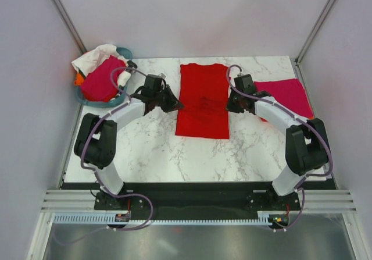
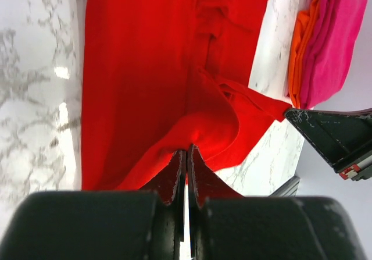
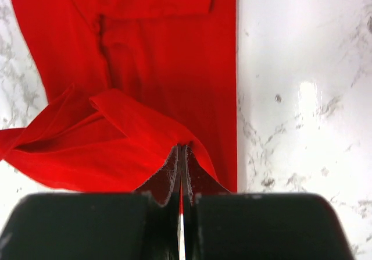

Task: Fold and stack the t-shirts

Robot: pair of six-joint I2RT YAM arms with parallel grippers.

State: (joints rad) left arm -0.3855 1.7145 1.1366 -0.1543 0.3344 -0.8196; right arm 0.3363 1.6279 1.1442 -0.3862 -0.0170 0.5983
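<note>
- Overhead, the red t-shirt (image 1: 203, 100) lies flat as a long upright rectangle in the middle of the far half of the marble table (image 1: 174, 155).
- The left gripper (image 1: 174, 104) sits at the shirt's left edge about halfway along it, and the right gripper (image 1: 231, 104) sits at the right edge directly opposite.
- A folded magenta-pink t-shirt (image 1: 285, 94) rests on the table just right of the right arm, apart from the red one.
- At the far left corner, a teal tub (image 1: 107, 104) holds a white t-shirt (image 1: 93, 56) draped over its rim and a second magenta-pink t-shirt (image 1: 102, 79) bunched inside.
- From the left wrist, the left gripper's fingertips (image 2: 171, 178) are pressed together on a pinch of the red t-shirt's edge, which rises into a small peak of cloth between them.
- Beyond the shirt in that view, the folded magenta-pink t-shirt lies on top of an orange t-shirt (image 2: 296, 56), whose edge shows beneath it.
- From the right wrist, the right gripper's fingertips (image 3: 165, 175) are likewise closed tight on a raised fold of the red t-shirt's edge.
- Left of that pinch the cloth is doubled over into loose creases, while the rest of the shirt stays flat on the marble.
</note>
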